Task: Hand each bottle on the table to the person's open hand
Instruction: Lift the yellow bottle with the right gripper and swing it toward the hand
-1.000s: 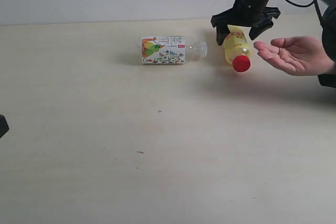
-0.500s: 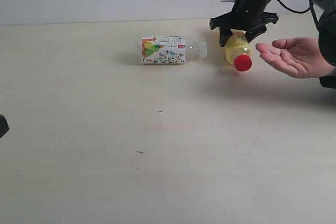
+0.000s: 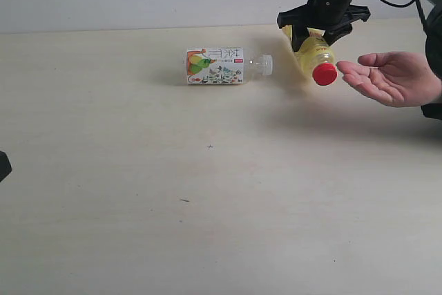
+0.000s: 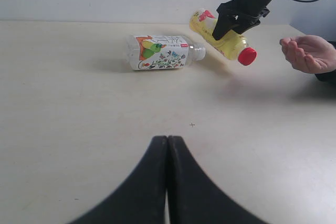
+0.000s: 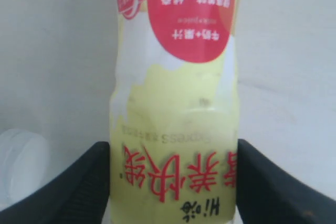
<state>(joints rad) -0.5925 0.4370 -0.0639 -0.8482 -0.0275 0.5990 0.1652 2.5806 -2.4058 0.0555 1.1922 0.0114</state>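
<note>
**Exterior view.** Noted right hand (image 3: 316, 32) clamped across the mid-body of the yellow bottle (image 3: 313, 54), one jaw on either flank. Judged the bottle clear of the worktop (image 3: 207, 191), tilted, with the red cap (image 3: 324, 73) lowest and aimed at the person's open hand (image 3: 390, 77). Cap just beside the fingertips, apparently not touching. Recorded fruit-print bottle (image 3: 217, 65) lying on its side on the worktop, well apart from the palm and ungripped.

**Left wrist view.** Found left hand (image 4: 168, 141) shut, fingers pressed together with nothing between them, well above bare worktop. Saw the yellow bottle (image 4: 233, 47) slanted in the far grip, its shadow on the worktop beneath, which supports the judgement that it is lifted.

**Right wrist view.** Saw black fingers (image 5: 79, 192) flanking the yellow bottle (image 5: 173, 108), both seemingly against its walls. Cannot tell how firmly.

**Step in hand (judged): delivery of the yellow bottle to the palm.**
- Carry across until the body, not just the cap, sits over the middle of the palm.
- Lower gently and avoid driving the cap into the fingers.
- Release only once the palm bears the weight.
- Add no squeeze, since thin plastic is likely to dent or slip.
- Withdraw upward, clear of the fingers.
- Take the fruit-print bottle afterwards.
</note>
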